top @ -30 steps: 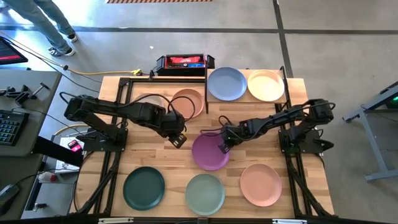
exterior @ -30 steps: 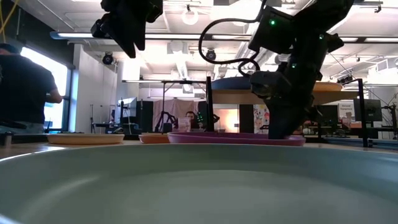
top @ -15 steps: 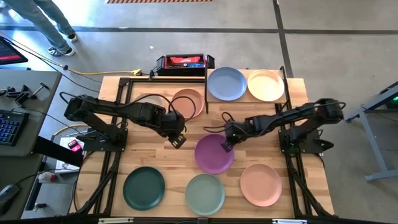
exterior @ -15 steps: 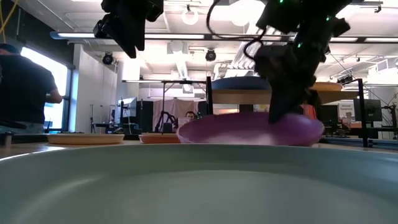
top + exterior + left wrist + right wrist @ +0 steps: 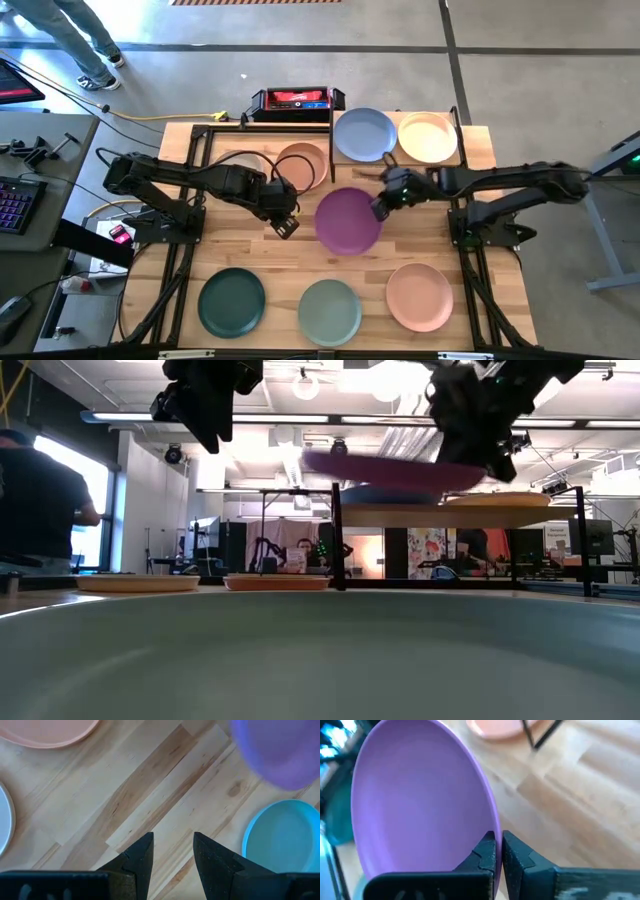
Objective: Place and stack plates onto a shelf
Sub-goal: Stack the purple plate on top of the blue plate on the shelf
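My right gripper (image 5: pixel 382 205) is shut on the purple plate (image 5: pixel 348 220), which hangs in the air about level with the shelf top (image 5: pixel 440 515) in the low view. The shelf (image 5: pixel 465 160) stands at the far right and carries the blue plate (image 5: pixel 364 133) and the cream plate (image 5: pixel 428 137). My left gripper (image 5: pixel 285 222) hovers open above the table's middle, left of the purple plate. Flat on the table lie the orange-tan (image 5: pixel 302 165), dark green (image 5: pixel 231 303), sage green (image 5: pixel 329 310) and salmon (image 5: pixel 419 296) plates. A pale plate (image 5: pixel 238 160) is partly hidden under the left arm. My right gripper pinches the purple plate's rim (image 5: pixel 490 820) between its two fingers, on the side facing the table's right. The fingers reach in from the right, slanting steeply down. The plate is lifted clear of the table and sits almost flat, slightly tilted (image 5: pixel 400 470).
A black and red box (image 5: pixel 297 99) sits beyond the far edge, beside the shelf's black posts (image 5: pixel 331 150). Bare wood lies between the two arms beneath the lifted plate. A person (image 5: pixel 40 510) stands in the room to the left.
My right gripper has lifted the purple plate off the table and carried it up and toward the far right, toward the shelf. The plate tipped as it left the wood and now rides nearly level at shelf-top height. The left arm has kept still.
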Robot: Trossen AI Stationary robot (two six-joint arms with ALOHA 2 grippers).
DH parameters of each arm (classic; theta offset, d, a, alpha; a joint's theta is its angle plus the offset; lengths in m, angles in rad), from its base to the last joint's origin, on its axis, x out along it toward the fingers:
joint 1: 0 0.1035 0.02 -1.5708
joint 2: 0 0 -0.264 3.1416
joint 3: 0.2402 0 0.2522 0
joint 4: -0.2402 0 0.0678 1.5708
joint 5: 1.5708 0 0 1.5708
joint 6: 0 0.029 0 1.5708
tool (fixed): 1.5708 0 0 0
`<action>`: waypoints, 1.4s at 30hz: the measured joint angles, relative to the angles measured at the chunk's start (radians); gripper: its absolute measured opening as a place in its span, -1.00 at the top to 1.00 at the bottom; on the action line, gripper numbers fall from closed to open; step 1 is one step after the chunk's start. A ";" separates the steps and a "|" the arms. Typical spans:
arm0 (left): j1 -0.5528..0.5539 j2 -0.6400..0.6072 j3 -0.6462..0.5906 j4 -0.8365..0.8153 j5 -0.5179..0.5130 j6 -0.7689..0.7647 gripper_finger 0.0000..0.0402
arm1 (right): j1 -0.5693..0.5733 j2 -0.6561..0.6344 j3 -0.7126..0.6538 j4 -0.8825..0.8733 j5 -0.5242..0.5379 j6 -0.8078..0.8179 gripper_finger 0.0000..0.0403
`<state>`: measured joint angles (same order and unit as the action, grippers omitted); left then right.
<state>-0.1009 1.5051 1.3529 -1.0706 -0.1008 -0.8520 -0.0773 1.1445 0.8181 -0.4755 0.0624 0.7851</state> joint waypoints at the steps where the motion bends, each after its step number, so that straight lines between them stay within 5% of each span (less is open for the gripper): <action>1: 0.000 0.000 0.000 0.000 0.000 0.000 0.36 | -0.017 -0.022 0.000 0.001 0.000 -0.007 1.00; 11: 0.000 0.000 0.000 0.000 0.000 0.000 0.36 | -0.231 -0.165 0.086 -0.001 0.040 -0.120 1.00; 24: 0.000 0.000 0.000 0.000 0.000 -0.001 0.36 | -0.580 -0.050 0.429 -0.174 0.025 -0.324 1.00; 36: 0.000 0.000 0.000 0.000 0.000 -0.001 0.36 | -0.849 0.217 0.623 -0.356 -0.308 -0.352 1.00; 42: 0.000 0.000 0.000 0.000 0.000 -0.001 0.36 | -0.861 0.311 0.640 -0.462 -0.333 -0.407 1.00</action>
<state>-0.1009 1.5051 1.3529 -1.0706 -0.1004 -0.8529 -0.9379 1.4555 1.4578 -0.9370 -0.2707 0.3777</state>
